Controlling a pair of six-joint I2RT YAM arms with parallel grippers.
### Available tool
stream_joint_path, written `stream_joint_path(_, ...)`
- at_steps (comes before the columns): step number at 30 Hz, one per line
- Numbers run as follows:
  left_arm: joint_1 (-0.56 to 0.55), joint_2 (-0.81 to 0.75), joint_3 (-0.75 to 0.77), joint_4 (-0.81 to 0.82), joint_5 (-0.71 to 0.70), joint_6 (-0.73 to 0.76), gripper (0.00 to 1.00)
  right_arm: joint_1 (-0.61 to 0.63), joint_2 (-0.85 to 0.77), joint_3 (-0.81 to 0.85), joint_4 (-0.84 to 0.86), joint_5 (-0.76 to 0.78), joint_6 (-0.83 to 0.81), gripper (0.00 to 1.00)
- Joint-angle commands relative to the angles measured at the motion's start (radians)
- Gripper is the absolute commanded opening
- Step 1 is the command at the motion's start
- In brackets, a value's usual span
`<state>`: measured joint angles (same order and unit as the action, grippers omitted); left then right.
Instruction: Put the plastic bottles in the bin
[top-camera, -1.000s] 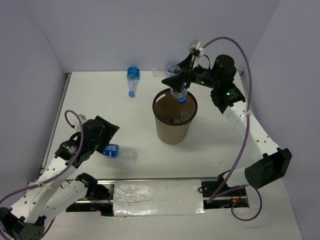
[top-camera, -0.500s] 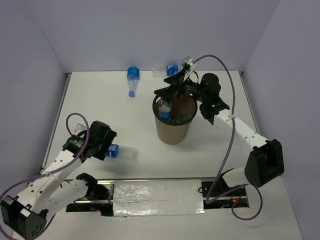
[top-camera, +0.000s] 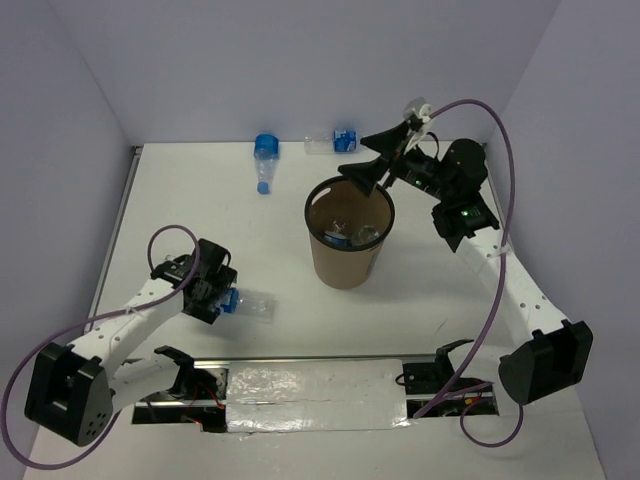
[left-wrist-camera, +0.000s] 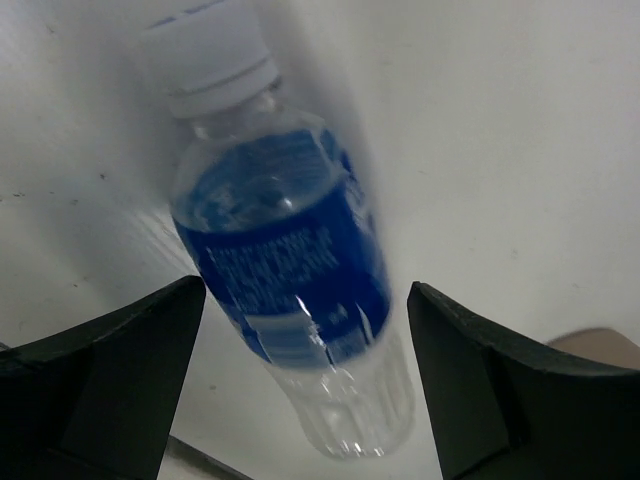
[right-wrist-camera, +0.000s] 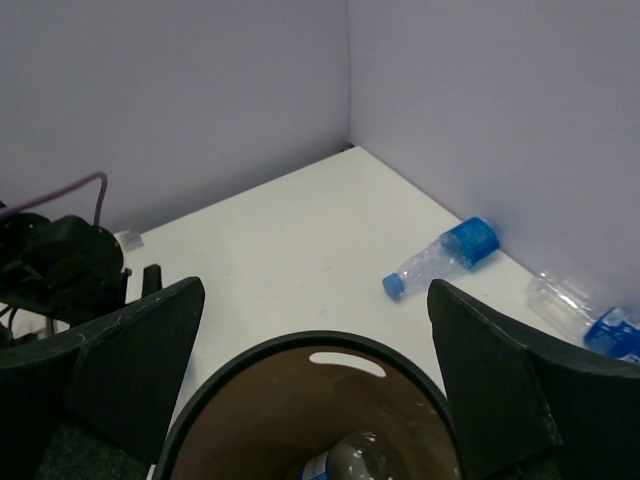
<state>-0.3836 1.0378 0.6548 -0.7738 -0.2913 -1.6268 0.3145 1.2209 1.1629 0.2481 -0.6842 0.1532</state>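
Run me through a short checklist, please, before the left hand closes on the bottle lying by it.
1. The left hand is open: ok, fingers spread wide.
2. The blue-label bottle sits between its fingers: ok, lying centred in the wrist view.
3. The fingers are low enough to grip: cannot tell.
4. The right hand is open and empty: ok, over the far rim of the bin.
5. The bin is upright with room: ok, the dropped bottles lie at its bottom.
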Motion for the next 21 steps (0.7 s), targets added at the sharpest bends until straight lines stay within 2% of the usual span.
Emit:
stream_joint_path(1, 0.044, 0.056, -0.07, 0.102, 0.082, 0.047, 0.95, -0.055, -0.035, 0.057, -0.044, -0.05, -0.011, 1.0)
stream_joint_path(4, 0.077, 0.109, -0.096, 0.175, 0.118, 0.077, 0.85, -0.101, -0.044, 0.075, -0.081, -0.093, -0.021, 1.0)
stream_joint_path(5, 0.081, 0.12, -0.093, 0.182, 0.116, 0.094, 0.78, -0.109, -0.047, 0.078, -0.099, -0.097, -0.029, 1.0)
stream_joint_path(7, 0.083, 0.139, -0.074, 0.18, 0.101, 0.113, 0.7, -0.13, -0.061, 0.074, -0.105, -0.098, -0.03, 1.0)
stream_joint_path(10, 0.083, 0.134, -0.029, 0.151, 0.069, 0.165, 0.42, -0.152, -0.081, 0.054, -0.099, -0.103, -0.018, 1.0)
stream_joint_path(11, 0.083, 0.113, 0.006, 0.143, 0.06, 0.18, 0.25, -0.155, -0.09, 0.046, -0.098, -0.103, -0.015, 1.0)
stream_joint_path(13, 0.083, 0.085, 0.054, 0.125, 0.023, 0.241, 0.12, -0.167, -0.101, 0.041, -0.101, -0.101, -0.014, 1.0)
stream_joint_path(14, 0.083, 0.058, 0.119, 0.113, 0.011, 0.272, 0.0, -0.172, -0.109, 0.043, -0.105, -0.101, -0.015, 1.0)
stream_joint_path(16, 0.074, 0.027, 0.192, 0.119, -0.014, 0.385, 0.0, -0.184, -0.115, 0.049, -0.115, -0.104, -0.02, 1.0)
stream_joint_path(20, 0.032, -0.03, 0.388, 0.346, 0.033, 0.635, 0.0, -0.195, -0.118, 0.066, -0.176, -0.042, -0.032, 1.0)
stream_joint_path(21, 0.023, -0.028, 0.42, 0.391, 0.055, 0.687, 0.0, -0.198, -0.116, 0.064, -0.178, -0.067, -0.043, 1.0)
